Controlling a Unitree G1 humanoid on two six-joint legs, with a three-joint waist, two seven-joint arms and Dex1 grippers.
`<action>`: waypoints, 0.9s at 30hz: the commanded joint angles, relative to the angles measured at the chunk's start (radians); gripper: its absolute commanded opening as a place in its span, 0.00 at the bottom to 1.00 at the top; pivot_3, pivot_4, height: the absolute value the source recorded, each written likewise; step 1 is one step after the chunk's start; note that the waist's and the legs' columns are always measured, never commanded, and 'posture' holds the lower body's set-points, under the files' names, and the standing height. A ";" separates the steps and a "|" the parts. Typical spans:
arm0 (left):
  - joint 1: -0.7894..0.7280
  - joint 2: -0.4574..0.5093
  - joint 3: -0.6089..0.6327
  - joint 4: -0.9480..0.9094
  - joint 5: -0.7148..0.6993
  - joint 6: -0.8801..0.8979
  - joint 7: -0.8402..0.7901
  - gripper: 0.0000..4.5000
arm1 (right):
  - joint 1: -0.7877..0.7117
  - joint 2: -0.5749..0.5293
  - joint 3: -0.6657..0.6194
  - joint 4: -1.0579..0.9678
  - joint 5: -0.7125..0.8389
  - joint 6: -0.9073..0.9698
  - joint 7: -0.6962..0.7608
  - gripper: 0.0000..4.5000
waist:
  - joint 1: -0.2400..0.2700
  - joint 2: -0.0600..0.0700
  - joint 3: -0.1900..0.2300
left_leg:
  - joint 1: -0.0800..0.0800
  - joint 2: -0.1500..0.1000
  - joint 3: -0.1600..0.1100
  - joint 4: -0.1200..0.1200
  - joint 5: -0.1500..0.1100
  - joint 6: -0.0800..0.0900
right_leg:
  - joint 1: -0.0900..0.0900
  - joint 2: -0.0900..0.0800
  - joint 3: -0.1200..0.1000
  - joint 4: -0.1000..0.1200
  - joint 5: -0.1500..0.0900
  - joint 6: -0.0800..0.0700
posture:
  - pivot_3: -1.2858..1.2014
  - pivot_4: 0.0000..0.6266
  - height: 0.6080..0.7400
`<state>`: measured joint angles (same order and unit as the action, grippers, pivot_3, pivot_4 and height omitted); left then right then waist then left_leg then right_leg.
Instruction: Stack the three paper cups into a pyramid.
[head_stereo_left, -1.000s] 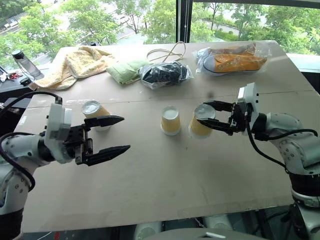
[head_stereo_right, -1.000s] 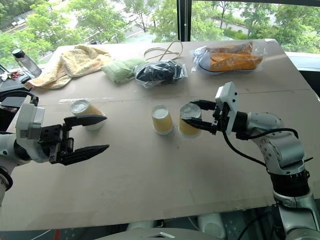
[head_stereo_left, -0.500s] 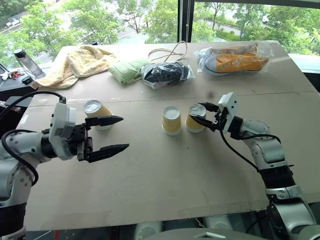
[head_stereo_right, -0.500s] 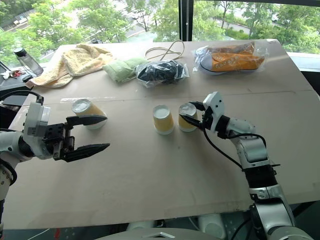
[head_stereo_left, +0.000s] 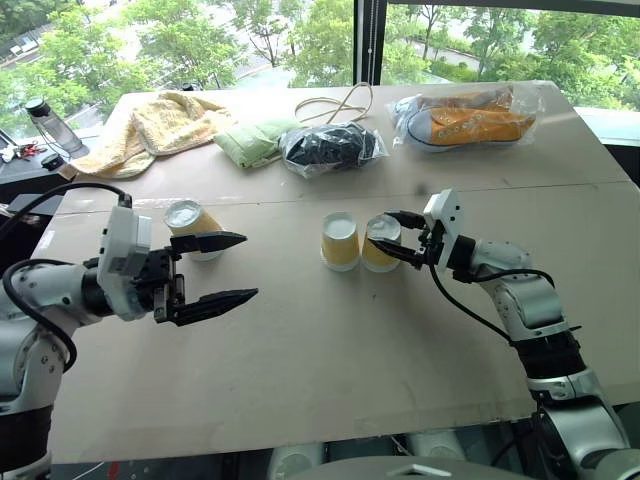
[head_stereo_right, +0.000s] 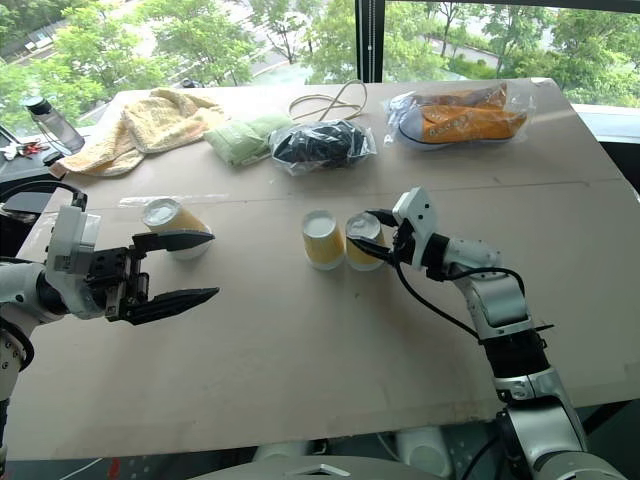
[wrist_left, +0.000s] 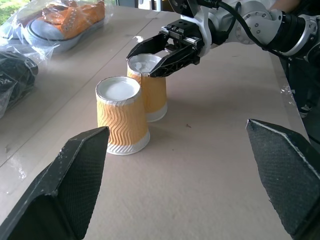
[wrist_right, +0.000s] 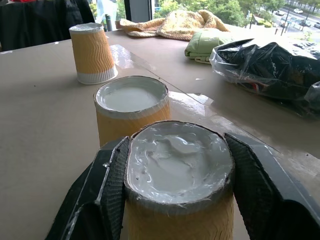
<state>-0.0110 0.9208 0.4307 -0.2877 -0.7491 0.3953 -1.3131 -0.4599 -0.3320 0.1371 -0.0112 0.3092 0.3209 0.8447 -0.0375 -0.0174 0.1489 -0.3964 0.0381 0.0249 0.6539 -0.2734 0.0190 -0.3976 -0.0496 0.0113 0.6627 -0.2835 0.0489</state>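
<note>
Your right gripper (head_stereo_left: 392, 235) clasps a cup (head_stereo_left: 380, 243) touching the middle cup (head_stereo_left: 340, 240); left gripper (head_stereo_left: 235, 268) spread, empty.

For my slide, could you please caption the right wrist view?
Right gripper flanking an upturned paper cup set beside a second cup, a third cup standing apart.

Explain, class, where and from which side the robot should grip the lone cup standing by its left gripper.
Grip the lone cup across its ribbed sides, near the flat upturned base, probably level from the robot's side. It stands upside down, narrower at the top, with bare table before it. The open left gripper already hangs close by.
</note>
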 joint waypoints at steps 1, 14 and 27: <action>-0.006 0.000 0.018 -0.005 -0.002 -0.019 0.002 1.00 | -0.007 0.003 -0.013 -0.039 0.026 0.016 -0.002 0.97 | 0.000 0.000 0.000 | 0.000 0.000 0.000 0.000 0.000 0.000 | 0.000 0.000 0.000 0.000 0.000 0.000 | 0.52 0.24 1.00; 0.174 -0.207 0.155 -0.175 -0.079 -0.006 0.255 1.00 | 0.085 -0.127 -0.171 -0.236 0.248 0.121 0.086 0.99 | 0.003 -0.001 0.000 | -0.001 0.000 0.000 0.000 0.000 0.000 | 0.000 -0.003 0.002 0.000 0.000 0.000 | 0.52 0.24 1.00; 0.056 -0.487 0.077 0.000 0.296 -0.243 0.780 1.00 | 0.137 -0.235 -0.301 -0.315 0.424 0.079 0.225 0.99 | 0.031 -0.001 -0.001 | 0.002 -0.001 -0.003 0.005 0.000 0.000 | 0.006 -0.002 0.001 0.001 0.000 0.000 | 0.52 0.24 1.00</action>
<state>0.0648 0.4474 0.5392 -0.2970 -0.5088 0.2142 -0.5781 -0.3211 -0.5634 -0.1304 -0.3048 0.7111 0.4268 1.0622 -0.0060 -0.0188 0.1476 -0.3948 0.0370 0.0219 0.6600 -0.2737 0.0195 -0.3912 -0.0521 0.0117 0.6632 -0.2832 0.0493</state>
